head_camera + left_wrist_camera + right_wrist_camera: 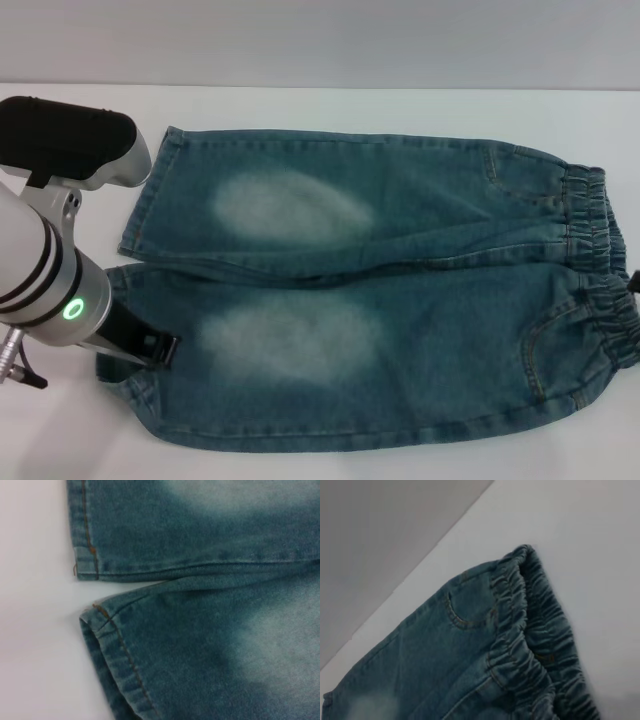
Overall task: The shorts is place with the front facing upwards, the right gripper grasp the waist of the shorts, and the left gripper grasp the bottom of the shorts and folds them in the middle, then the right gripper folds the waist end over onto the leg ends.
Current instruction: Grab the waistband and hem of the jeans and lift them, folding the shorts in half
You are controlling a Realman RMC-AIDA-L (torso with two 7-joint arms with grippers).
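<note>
The blue denim shorts (380, 300) lie flat with the front up, both faded thigh patches showing. The leg ends point to the left and the gathered elastic waist (600, 270) lies at the right. My left gripper (150, 348) rests low over the hem of the near leg, at the bottom of the shorts (140, 215). The left wrist view shows both hems close up, the near hem (107, 650) and the far hem (82, 525). Only a dark sliver of the right gripper (634, 282) shows, beside the waist (530, 645).
The shorts lie on a white table (330, 110), with bare surface beyond the far leg and left of the hems (35, 605). The thick left arm (40, 270), with its green ring light, covers the middle of the head view's left edge.
</note>
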